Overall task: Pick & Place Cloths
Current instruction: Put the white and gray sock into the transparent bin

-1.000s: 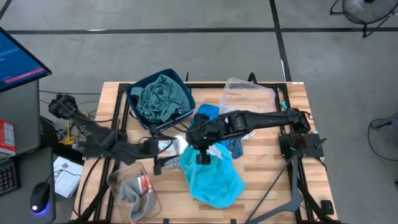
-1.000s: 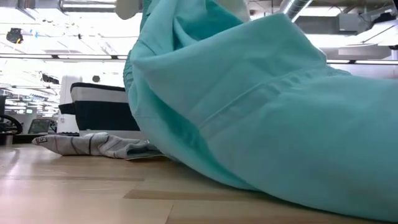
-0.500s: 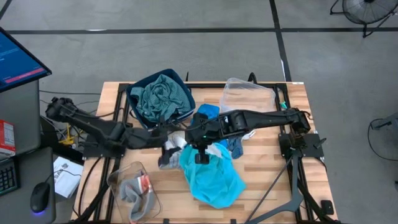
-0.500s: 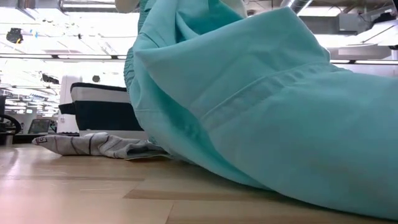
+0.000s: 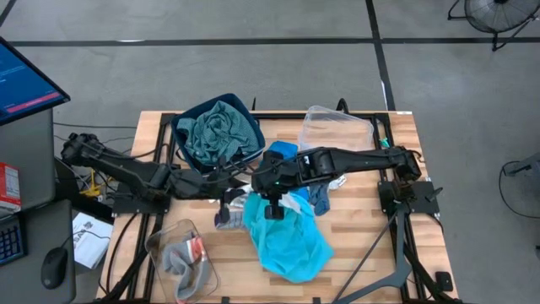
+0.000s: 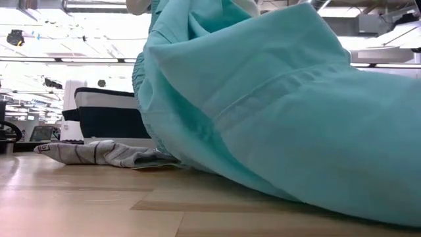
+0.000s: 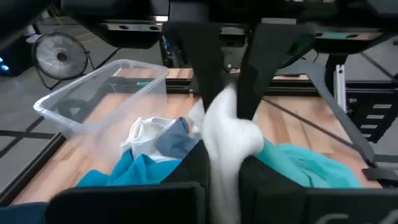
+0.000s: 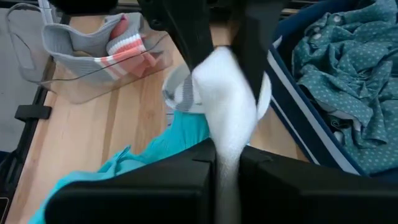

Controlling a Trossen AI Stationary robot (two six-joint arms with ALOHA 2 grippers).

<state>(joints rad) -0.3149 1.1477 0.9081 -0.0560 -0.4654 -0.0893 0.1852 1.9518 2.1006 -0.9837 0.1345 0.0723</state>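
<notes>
White sock fabric (image 7: 230,134) is clamped from both sides near the middle of the wooden slatted table (image 5: 371,245). The left gripper (image 5: 229,181) reaches in from the left edge with its fingers closed on the white sock. The right gripper (image 5: 263,183) comes in from the right edge and is also closed on it. In the right wrist view the white sock (image 8: 227,102) bulges out past the dark fingers (image 8: 186,31) of the opposing gripper. The sock's long axis cannot be determined, because both grippers cover most of its length.

Just in front of the grippers lies a large turquoise top (image 5: 287,241), crumpled, with its long axis running from the table centre toward the front edge. In the low view this garment (image 6: 283,112) fills most of the frame and hides both arms.

A grey striped sock (image 6: 99,153) lies flat on the table to the left of the turquoise top, long axis left to right.

A dark blue square bin (image 5: 246,105) at the rear left holds a teal-green patterned shirt (image 5: 218,131), bunched. One clear plastic tub (image 5: 337,122) stands at the rear right. A second clear tub (image 5: 169,241) at the front left holds grey-and-coral socks (image 5: 184,255). A bright blue top (image 5: 280,152) is partly covered by the right arm.
</notes>
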